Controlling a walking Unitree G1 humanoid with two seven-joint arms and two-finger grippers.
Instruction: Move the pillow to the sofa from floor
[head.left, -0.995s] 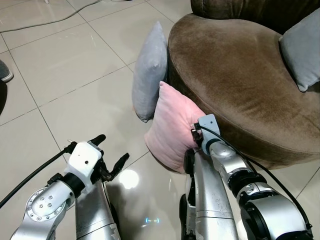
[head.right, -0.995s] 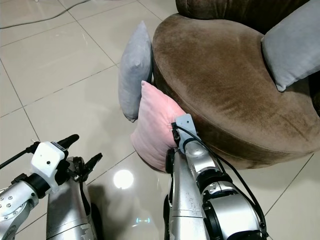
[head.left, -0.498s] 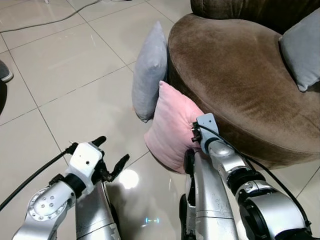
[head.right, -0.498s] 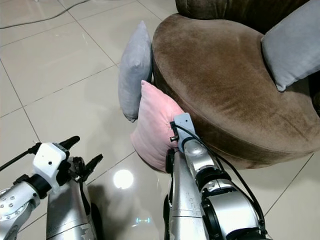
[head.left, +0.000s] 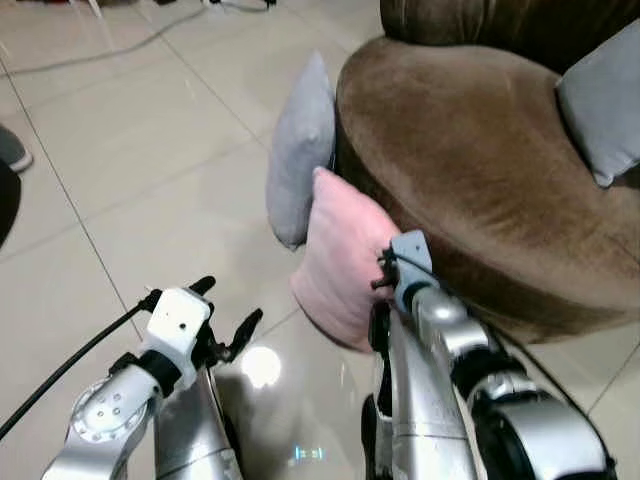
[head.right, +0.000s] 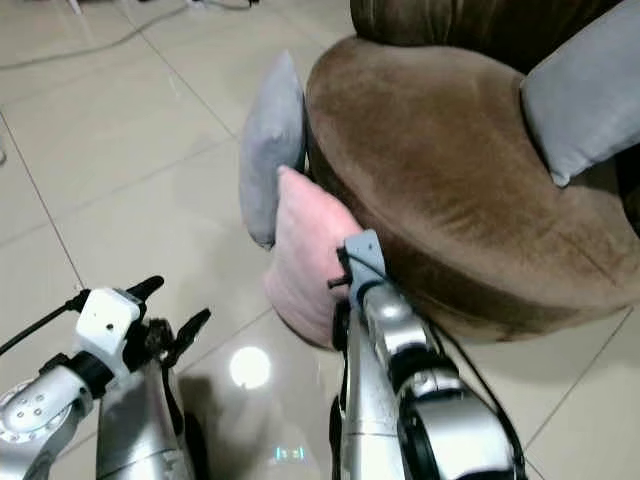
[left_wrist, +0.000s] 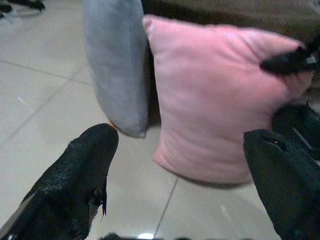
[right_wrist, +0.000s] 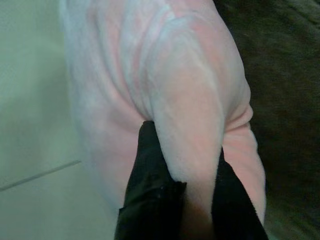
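A pink pillow (head.left: 338, 262) stands on the tiled floor, leaning against the round brown sofa (head.left: 480, 150). My right gripper (right_wrist: 184, 146) is shut on a fold of the pink pillow (right_wrist: 150, 75) near its upper corner by the sofa's side. One of its fingers (left_wrist: 289, 61) shows black against the pink pillow (left_wrist: 215, 95). My left gripper (head.left: 230, 301) is open, low over the floor to the left of the pillow, holding nothing. Its fingers (left_wrist: 85, 165) point toward the pillow, apart from it.
A grey pillow (head.left: 300, 150) stands on the floor behind the pink one, also against the sofa. Another grey pillow (head.left: 600, 100) lies on the sofa seat at the right. A shoe (head.left: 8, 150) and a cable (head.left: 100, 45) lie on the tiles at the left.
The whole picture has shifted a little and blurred, so the camera moved. My right gripper stays shut on the pink pillow; my left gripper stays open and low.
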